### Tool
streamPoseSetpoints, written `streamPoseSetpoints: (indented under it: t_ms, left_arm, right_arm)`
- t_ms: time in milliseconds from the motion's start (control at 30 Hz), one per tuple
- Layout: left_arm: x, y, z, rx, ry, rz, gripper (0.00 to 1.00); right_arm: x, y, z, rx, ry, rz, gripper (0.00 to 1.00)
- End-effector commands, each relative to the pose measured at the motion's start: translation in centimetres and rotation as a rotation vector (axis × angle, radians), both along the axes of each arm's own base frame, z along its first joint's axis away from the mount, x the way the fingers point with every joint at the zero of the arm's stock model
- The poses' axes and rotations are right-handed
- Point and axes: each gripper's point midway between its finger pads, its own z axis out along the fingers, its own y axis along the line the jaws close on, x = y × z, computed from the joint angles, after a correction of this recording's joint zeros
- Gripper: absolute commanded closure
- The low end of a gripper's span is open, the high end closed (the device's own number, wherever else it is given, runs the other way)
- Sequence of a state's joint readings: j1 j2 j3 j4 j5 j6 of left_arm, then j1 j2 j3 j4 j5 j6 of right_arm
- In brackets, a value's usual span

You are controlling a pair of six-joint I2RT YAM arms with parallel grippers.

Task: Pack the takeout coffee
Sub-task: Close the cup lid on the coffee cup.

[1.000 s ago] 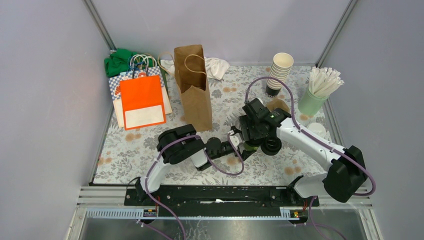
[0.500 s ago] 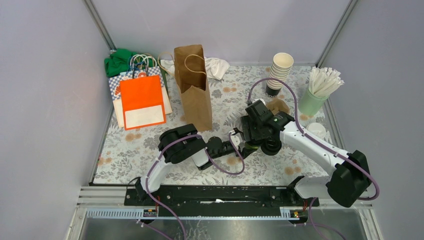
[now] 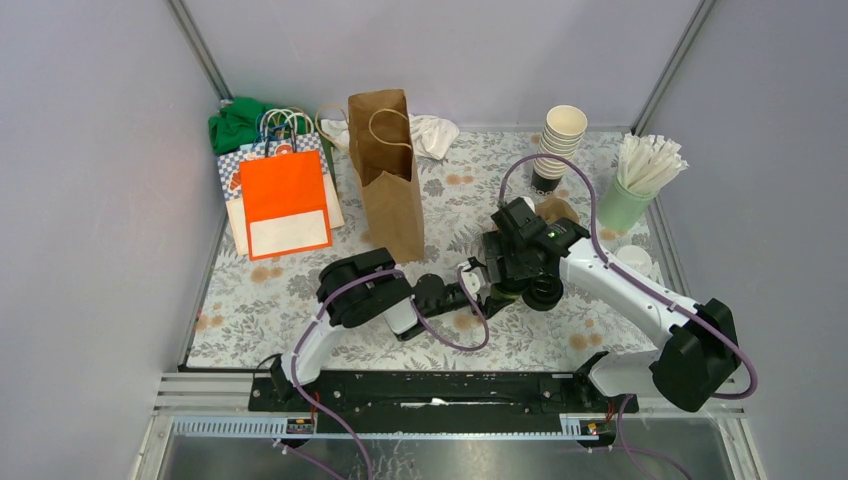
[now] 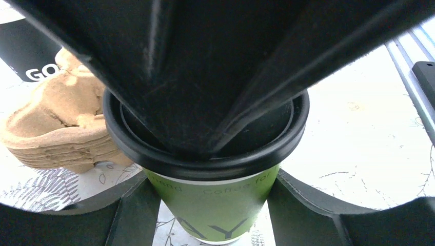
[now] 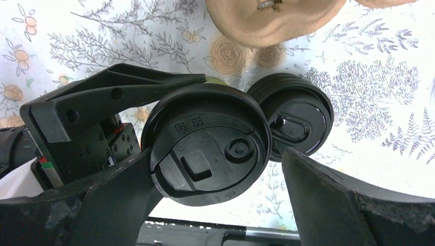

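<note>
Left fingers (image 4: 134, 220) clasp the green cup (image 4: 215, 210), its lid (image 4: 205, 165) partly hidden

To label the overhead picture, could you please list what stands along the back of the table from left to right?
In order: flat orange-and-white paper bag → tall brown paper bag with handles → crumpled white cloth → stack of cream paper cups → pale green cup of white sticks.

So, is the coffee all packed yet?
Not yet. Done: the first cup and the second cup both wear black lids. In hand: the left gripper holds the first cup, with the right gripper open above it. Left: both cups stand outside the brown bag.
</note>
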State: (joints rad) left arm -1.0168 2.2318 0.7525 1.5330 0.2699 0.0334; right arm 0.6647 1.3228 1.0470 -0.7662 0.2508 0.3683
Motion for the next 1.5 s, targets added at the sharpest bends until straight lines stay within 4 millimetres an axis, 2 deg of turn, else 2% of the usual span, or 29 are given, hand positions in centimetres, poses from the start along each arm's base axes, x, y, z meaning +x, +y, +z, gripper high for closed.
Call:
streamPoseSetpoints:
  t_ms: [0,200,467,567,700,800,900,1033,1100,1167,1233,1267,1300,1467]
  left_arm:
    - [0.0,0.4,0.0,-0.02,-0.034,0.019,0.32]
    - [0.1,0.5,0.2,-0.019,-0.036,0.038,0.27]
    - [-0.1,0.5,0.1,-0.019,-0.029,0.038,0.25]
    - [-0.1,0.6,0.3,-0.02,-0.031,0.049,0.14]
    - [-0.2,0.8,1.0,-0.028,-0.037,0.056,0.03]
    - [-0.2,1.0,1.4,-0.032,-0.042,0.062,0.01]
    - [-0.1,1.0,1.7,-0.038,-0.043,0.063,0.01]
    - [0.0,0.7,1.9,-0.044,-0.045,0.058,0.01]
    - [0.1,0.6,2.0,-0.044,-0.047,0.06,0.01]
    - [0.3,0.3,2.0,-0.038,-0.051,0.061,0.01]
    - [0.4,0.0,2.0,-0.03,-0.054,0.06,0.01]
    - [0.5,-0.1,2.0,-0.028,-0.057,0.061,0.01]
    - [0.6,-0.1,2.1,-0.028,-0.058,0.062,0.01]
    - [1.0,-0.1,2.1,-0.028,-0.056,0.083,0.01]
  right_arm:
    - [-1.5,0.2,1.4,0.009,0.061,0.008,0.0]
    - [-0.8,1.1,4.3,0.091,-0.014,0.003,0.01]
    - [-0.7,4.3,5.1,0.249,0.009,0.057,0.0]
    - [-0.3,3.3,5.7,0.225,-0.015,0.008,0.01]
    - [-0.1,1.2,6.6,0.186,-0.049,-0.133,0.07]
    - [-0.2,0.2,7.3,0.209,-0.086,-0.216,0.18]
    - [-0.3,-0.2,6.8,0.242,-0.075,-0.259,0.34]
    - [-0.8,-0.6,5.2,0.239,-0.01,-0.3,0.39]
    - [-1.0,-0.6,4.7,0.249,0.014,-0.318,0.35]
    - [-1.1,-0.7,4.3,0.264,0.026,-0.349,0.22]
    - [-1.1,-1.3,3.9,0.268,0.039,-0.417,0.18]
    - [-1.1,-1.7,3.7,0.263,0.047,-0.483,0.07]
    - [-1.1,-2.1,3.5,0.25,0.055,-0.529,0.02]
    - [-0.9,-1.9,3.4,0.253,0.112,-0.708,0.0]
